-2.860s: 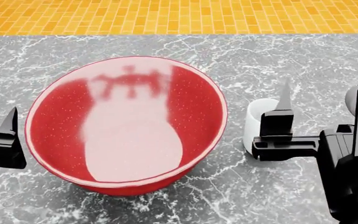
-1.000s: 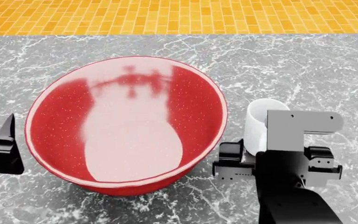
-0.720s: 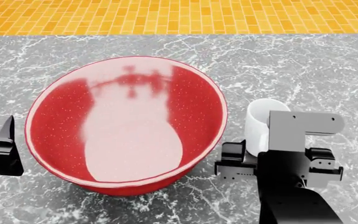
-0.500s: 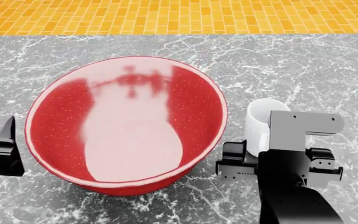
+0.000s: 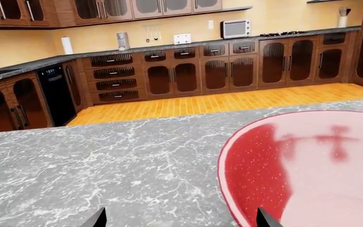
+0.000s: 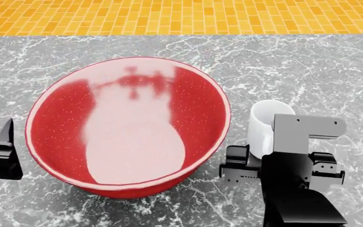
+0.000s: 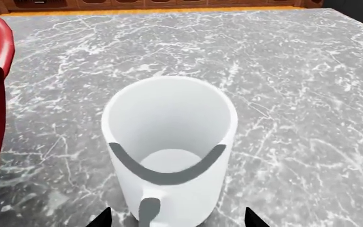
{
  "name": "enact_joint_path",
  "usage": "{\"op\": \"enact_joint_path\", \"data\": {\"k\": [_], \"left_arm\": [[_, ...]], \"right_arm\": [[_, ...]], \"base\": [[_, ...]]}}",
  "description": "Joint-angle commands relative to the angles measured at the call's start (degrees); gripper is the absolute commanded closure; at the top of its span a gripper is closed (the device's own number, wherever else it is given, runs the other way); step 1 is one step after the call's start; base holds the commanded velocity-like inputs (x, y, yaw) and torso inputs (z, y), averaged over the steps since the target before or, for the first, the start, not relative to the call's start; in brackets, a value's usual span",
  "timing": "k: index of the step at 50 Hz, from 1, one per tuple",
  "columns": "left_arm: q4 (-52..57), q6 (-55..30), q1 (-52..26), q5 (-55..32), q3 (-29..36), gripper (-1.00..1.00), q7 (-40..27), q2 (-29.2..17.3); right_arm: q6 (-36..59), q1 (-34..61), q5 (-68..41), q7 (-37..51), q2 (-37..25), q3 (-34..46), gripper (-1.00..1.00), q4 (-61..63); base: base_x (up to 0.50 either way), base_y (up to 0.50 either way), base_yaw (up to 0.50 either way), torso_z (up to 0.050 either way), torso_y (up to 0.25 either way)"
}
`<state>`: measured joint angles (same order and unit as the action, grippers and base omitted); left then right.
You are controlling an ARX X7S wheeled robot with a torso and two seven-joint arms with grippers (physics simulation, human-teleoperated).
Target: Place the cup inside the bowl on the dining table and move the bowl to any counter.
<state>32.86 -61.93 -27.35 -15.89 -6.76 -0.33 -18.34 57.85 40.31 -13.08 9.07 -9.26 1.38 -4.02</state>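
The red speckled bowl (image 6: 128, 125) stands on the grey marble dining table (image 6: 307, 61). The white cup (image 6: 264, 124) stands upright just right of it, a little apart. In the right wrist view the cup (image 7: 172, 142) fills the middle with its handle (image 7: 149, 210) toward the camera. My right gripper (image 7: 176, 218) is open, one fingertip on each side of the cup's near wall, not touching it. My left gripper (image 5: 178, 220) is open at the bowl's left side. One tip is over the bowl's rim (image 5: 229, 189) and the other over bare table.
Orange brick floor (image 6: 181, 16) lies beyond the table's far edge. In the left wrist view a dark counter (image 5: 17, 64) over brown cabinets (image 5: 188, 75) runs along the far wall, with a microwave (image 5: 235, 29) on it. My right arm (image 6: 295, 194) covers the table near the cup.
Since 2.9 s ago my right gripper has swung from beside the cup to in front of it, over its handle side. In the last second it has barely shifted. The left gripper sank slightly.
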Motion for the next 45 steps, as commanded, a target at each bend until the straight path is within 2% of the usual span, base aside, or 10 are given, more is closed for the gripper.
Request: {"op": "enact_joint_path", "data": {"k": [1,2,11,19,20,26,40,45], "left_arm": [[-0.25,0.48,-0.36,0.76,0.71,-1.00,0.34,0.30],[-0.24,0.49,-0.39,0.74,0.74,-1.00,0.33,0.27],[-0.27,0.60,-0.32,0.68,0.98,-1.00,-0.03,0.43],[-0.14,0.76,0.06,0.37,0.61,-1.00,0.12,0.16],[-0.04,0.77,0.01,0.53,0.84,-1.00,-0.15,0.28],[0.03,0.76,-0.09,0.31,0.68,-1.00,-0.10,0.07],[-0.49,1.21,-0.04,0.35,0.93,-1.00,-0.56,0.03],[-0.53,1.10,-0.25,0.32,0.87,-1.00,-0.74,-0.09]], "right_arm": [[-0.54,-0.93,-0.10,0.22,-0.03,-0.59,-1.00,-0.32],[-0.51,-0.92,-0.06,0.40,-0.08,-0.62,1.00,-0.03],[-0.27,-0.74,-0.15,1.18,-0.23,-0.78,1.00,1.28],[2.59,-1.67,-0.10,2.70,-0.99,-0.56,1.00,7.41],[6.82,-0.03,-0.31,3.37,-2.11,0.02,1.00,15.19],[12.16,3.78,-1.04,3.36,-3.45,0.75,1.00,20.03],[21.80,19.17,-3.92,0.87,-4.38,4.52,1.00,22.73],[23.67,24.15,-7.22,-2.49,-2.12,4.49,1.00,20.62]], "base": [[0.00,0.00,0.00,0.000,0.000],[0.00,0.00,0.00,0.000,0.000],[0.00,0.00,0.00,0.000,0.000],[0.00,0.00,0.00,0.000,0.000],[0.00,0.00,0.00,0.000,0.000],[0.00,0.00,0.00,0.000,0.002],[0.00,0.00,0.00,0.000,0.000],[0.00,0.00,0.00,0.000,0.000]]}}
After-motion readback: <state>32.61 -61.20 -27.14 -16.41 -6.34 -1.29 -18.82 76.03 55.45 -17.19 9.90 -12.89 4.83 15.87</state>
